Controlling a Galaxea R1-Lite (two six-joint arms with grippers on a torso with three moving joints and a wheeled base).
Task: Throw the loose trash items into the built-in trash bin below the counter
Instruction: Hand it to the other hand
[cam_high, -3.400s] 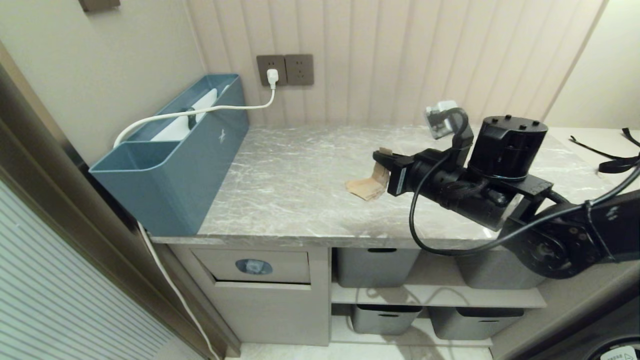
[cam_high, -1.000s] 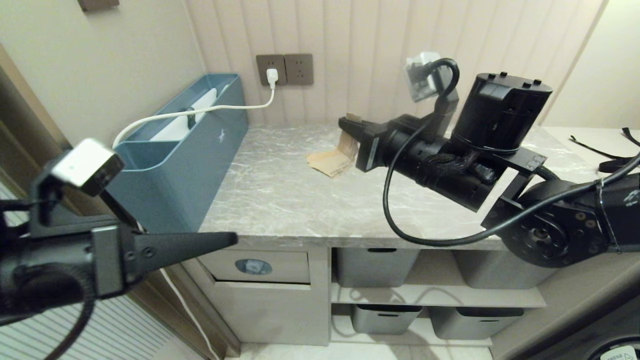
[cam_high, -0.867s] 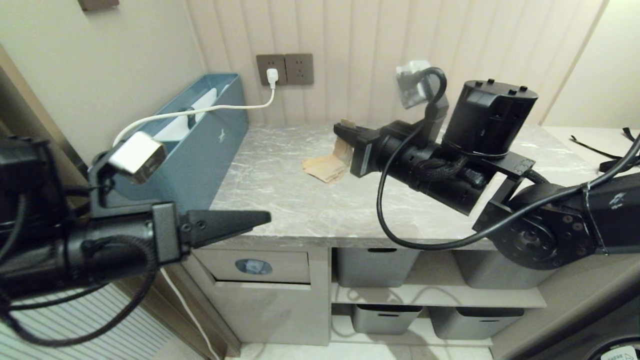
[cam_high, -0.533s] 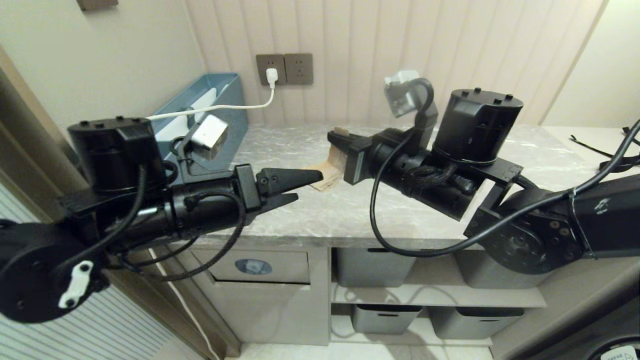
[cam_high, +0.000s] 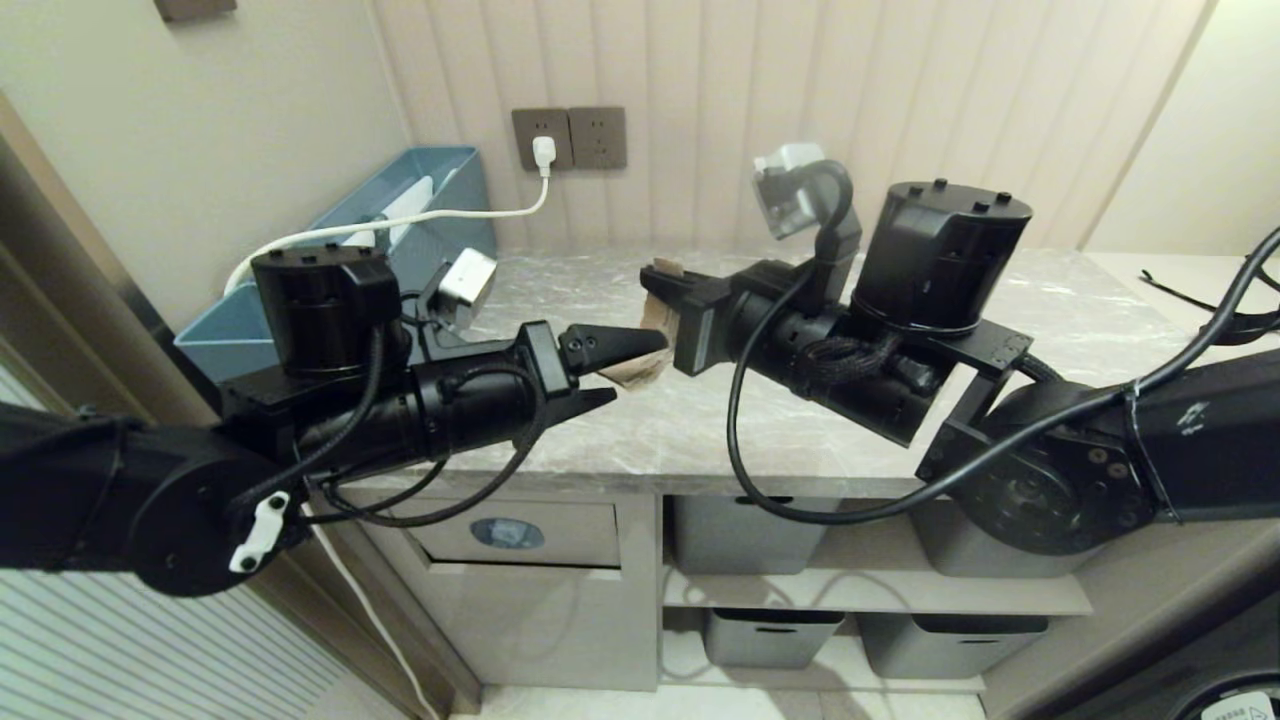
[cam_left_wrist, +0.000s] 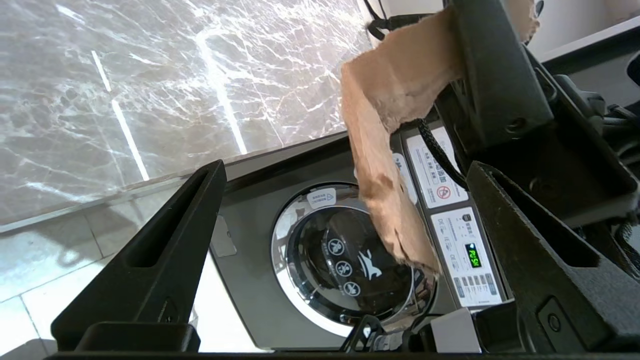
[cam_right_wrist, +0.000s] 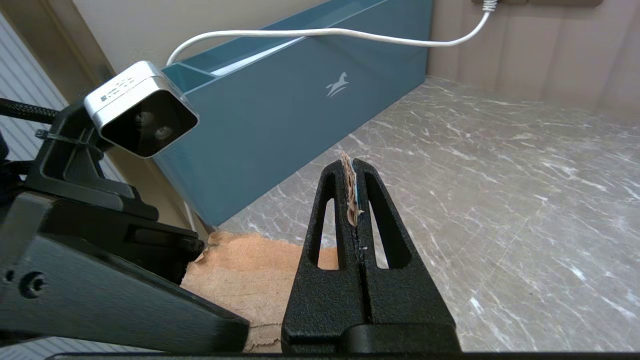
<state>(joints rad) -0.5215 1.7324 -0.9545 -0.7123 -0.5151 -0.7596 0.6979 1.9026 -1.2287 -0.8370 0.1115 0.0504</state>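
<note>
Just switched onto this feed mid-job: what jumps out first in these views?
Two black arms meet nose to nose above the counter. The right gripper is shut on a torn cardboard scrap, and the left gripper stands open around the scrap's hanging end. Behind them, a blue box sits at the counter's left end, and the trash bin flap with its blue sticker is closed below the counter.

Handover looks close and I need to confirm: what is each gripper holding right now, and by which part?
The right gripper pinches a brown paper scrap by its top edge. The left gripper is open around its hanging part, holding nothing.
</note>
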